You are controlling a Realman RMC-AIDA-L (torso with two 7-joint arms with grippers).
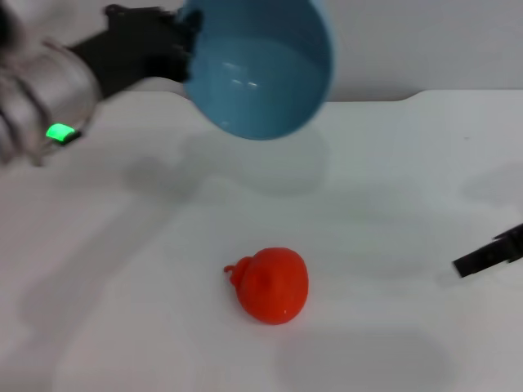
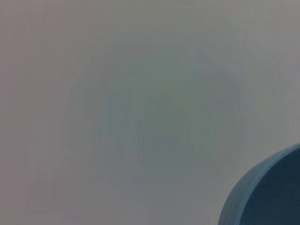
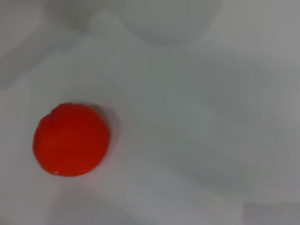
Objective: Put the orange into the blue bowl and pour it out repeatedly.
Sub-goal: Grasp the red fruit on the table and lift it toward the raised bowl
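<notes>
We see the table [image 1: 392,163] bare but for one fruit, and from that we judge the cycle to be at its emptied stage: a pour looks done, and what is left is to set the bowl down, put the fruit back in and tip it out again.

The bowl [image 1: 260,69] is held up off the table at the far side, tilted so its mouth faces us and downward. Its inside is plain blue with nothing in it. In the left wrist view only a curve of its rim [image 2: 267,197] shows, against blank table.

The left gripper [image 1: 181,51] is clamped on the bowl's rim at its left edge, carrying it in the air.

The orange [image 1: 273,286] lies on the table, nearer to us than the bowl and well apart from it, stem nub turned to the left. The right wrist view shows it [image 3: 70,139] alone on the white surface.

The right gripper [image 1: 490,255] sits low at the right edge, apart from the orange; we cannot tell how its fingers stand.
</notes>
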